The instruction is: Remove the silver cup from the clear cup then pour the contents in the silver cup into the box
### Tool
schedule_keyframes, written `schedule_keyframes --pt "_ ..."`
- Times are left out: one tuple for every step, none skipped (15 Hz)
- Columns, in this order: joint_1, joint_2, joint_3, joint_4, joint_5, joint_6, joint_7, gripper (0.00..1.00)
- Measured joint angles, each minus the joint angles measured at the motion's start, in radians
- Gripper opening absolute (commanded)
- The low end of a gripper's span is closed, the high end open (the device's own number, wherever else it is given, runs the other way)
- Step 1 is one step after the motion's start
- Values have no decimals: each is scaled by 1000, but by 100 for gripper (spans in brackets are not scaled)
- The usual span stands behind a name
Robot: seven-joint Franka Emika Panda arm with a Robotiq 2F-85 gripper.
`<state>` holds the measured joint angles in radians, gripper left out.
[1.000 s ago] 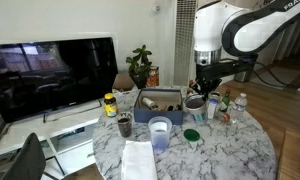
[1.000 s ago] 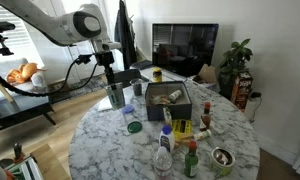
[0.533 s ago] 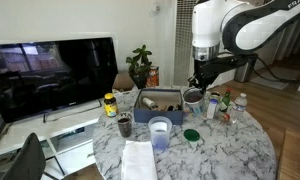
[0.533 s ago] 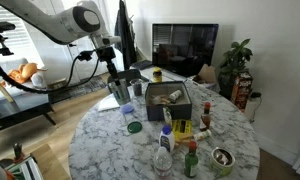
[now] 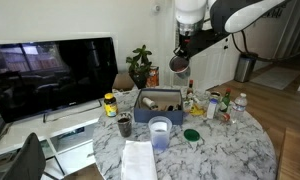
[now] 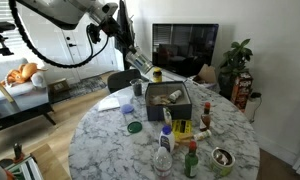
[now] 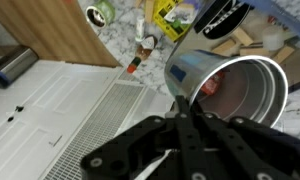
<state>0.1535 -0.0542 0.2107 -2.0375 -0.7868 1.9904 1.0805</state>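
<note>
My gripper (image 5: 180, 55) is shut on the rim of the silver cup (image 5: 178, 66), which I hold high in the air, tilted, above the table. In an exterior view the silver cup (image 6: 140, 68) hangs just beside and above the box (image 6: 170, 98). The wrist view looks into the silver cup (image 7: 240, 90), with something red inside, and my gripper (image 7: 185, 108) clamps its wall. The blue-grey box (image 5: 158, 104) holds some items. The clear cup (image 5: 160, 133) stands alone near the table's front; in an exterior view the clear cup (image 6: 130, 108) is left of the box.
Sauce bottles (image 5: 215, 105) and a water bottle (image 5: 240, 103) crowd the table's right side. A small dark cup (image 5: 124, 125), a yellow-lidded jar (image 5: 110, 103), a green lid (image 5: 193, 135) and a white paper (image 5: 140, 160) also lie on the marble table (image 5: 220, 150).
The gripper has risen with the silver cup higher above the table, shifted toward the box, and the cup has tipped.
</note>
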Motion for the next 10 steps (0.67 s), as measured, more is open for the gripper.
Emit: schedule_keyframes --pt "4 30 7 35 -62 -22 8 1" --pt "9 64 11 67 -122 -42 11 5" --pt "15 98 12 96 -181 -62 13 5" --pt "19 129 12 119 -219 -73 18 5" --pt "21 153 12 135 -240 -76 21 5" --pt "21 169 12 147 -250 -78 22 5" --pt "22 176 12 153 -255 -80 22 5" --pt "22 178 12 156 -257 -81 22 1" --pt "22 178 12 158 -257 -82 22 1" --pt "23 178 11 158 -257 -82 22 1"
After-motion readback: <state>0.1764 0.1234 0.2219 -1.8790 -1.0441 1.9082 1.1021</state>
